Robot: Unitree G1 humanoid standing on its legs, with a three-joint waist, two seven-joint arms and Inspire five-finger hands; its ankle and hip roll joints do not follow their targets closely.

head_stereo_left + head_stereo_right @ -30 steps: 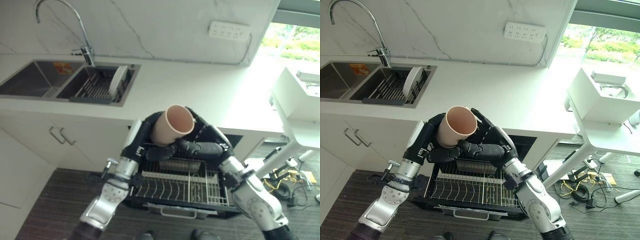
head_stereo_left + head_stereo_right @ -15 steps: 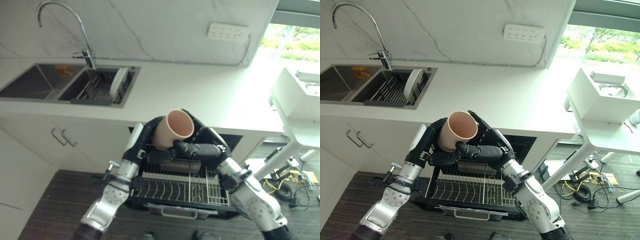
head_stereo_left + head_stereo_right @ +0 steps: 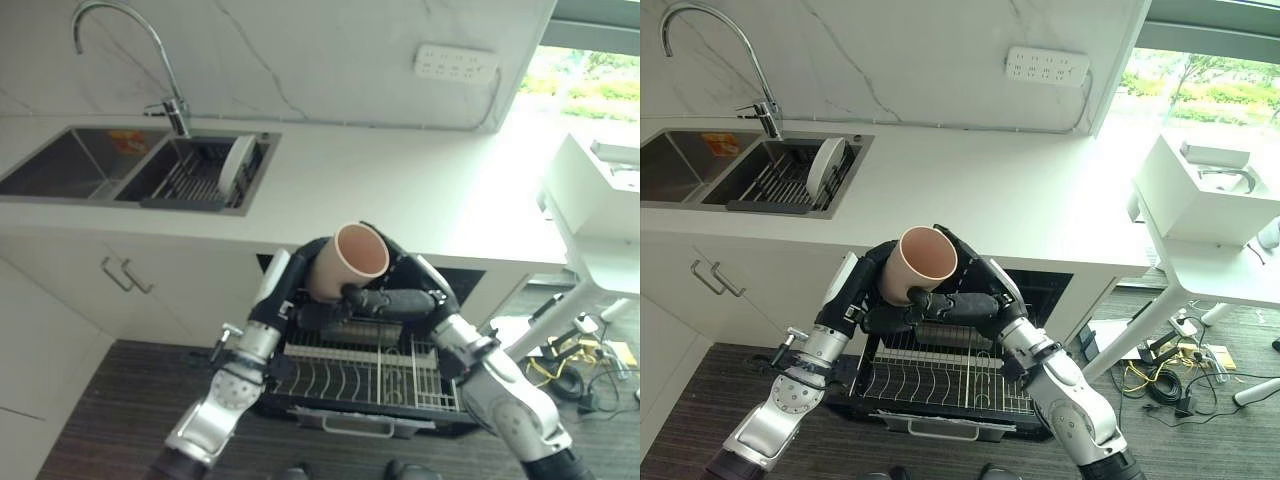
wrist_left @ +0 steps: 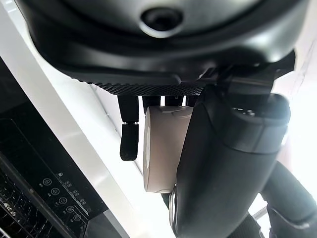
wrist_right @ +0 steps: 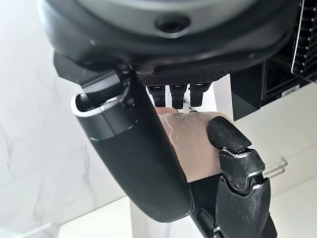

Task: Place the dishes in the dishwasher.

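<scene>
1. Left hand (image 3: 305,300) curls round the cup (image 3: 345,262) from the left, fingers behind it and thumb under its base
2. Right hand (image 3: 400,295) wraps the cup from the right, its thumb (image 3: 385,298) lying across the front
3. Cup is beige, tilted, mouth turned up, held in the air above the pulled-out dishwasher rack (image 3: 360,375)
4. Further left, a white plate (image 3: 236,160) stands on edge in the sink (image 3: 60,185) rack beside the tap (image 3: 125,55)
</scene>
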